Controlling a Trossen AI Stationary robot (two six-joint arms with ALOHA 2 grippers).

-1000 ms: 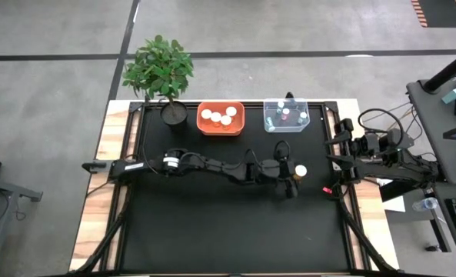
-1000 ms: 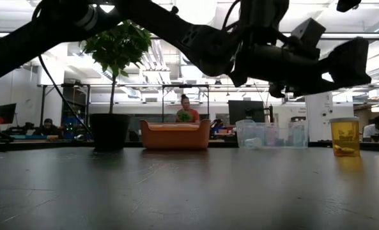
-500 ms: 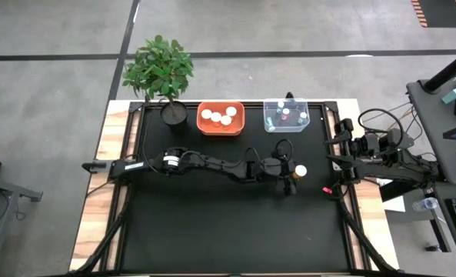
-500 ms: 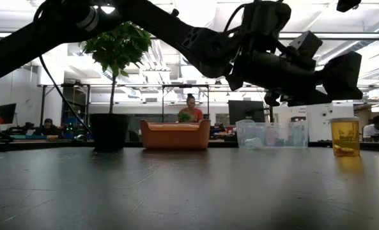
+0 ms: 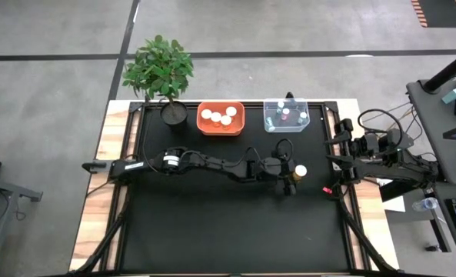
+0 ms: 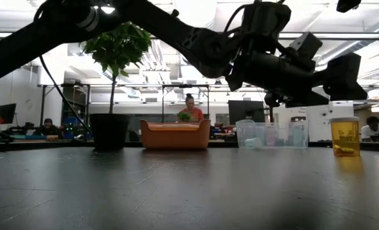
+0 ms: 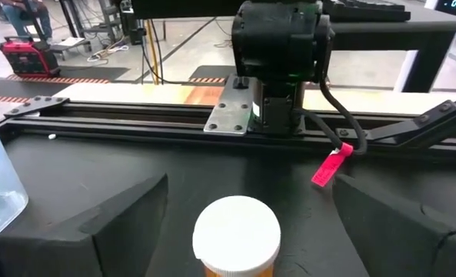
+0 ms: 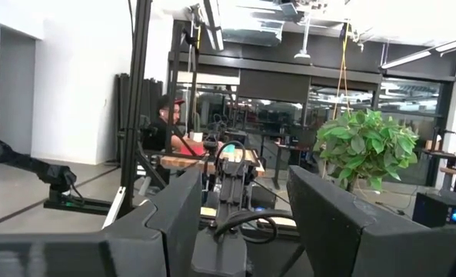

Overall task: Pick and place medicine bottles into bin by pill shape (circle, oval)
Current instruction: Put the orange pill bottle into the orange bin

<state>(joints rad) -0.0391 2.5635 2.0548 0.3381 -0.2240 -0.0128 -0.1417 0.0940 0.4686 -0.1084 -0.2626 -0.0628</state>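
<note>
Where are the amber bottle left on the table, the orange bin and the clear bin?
Amber bottle (image 7: 236,235): left wrist view, on its white cap.
Orange bin (image 5: 201,125): high view, on its left rim.
Clear bin (image 5: 267,117): high view, on its left wall.

You are looking at a robotics lab or workshop: a black table (image 5: 235,223) framed in aluminium rail stands on a bare concrete floor (image 5: 51,85), with ceiling strip lights (image 6: 176,9), monitors (image 6: 245,110), equipment racks (image 6: 68,105) and seated people (image 6: 190,108) behind it.
</note>
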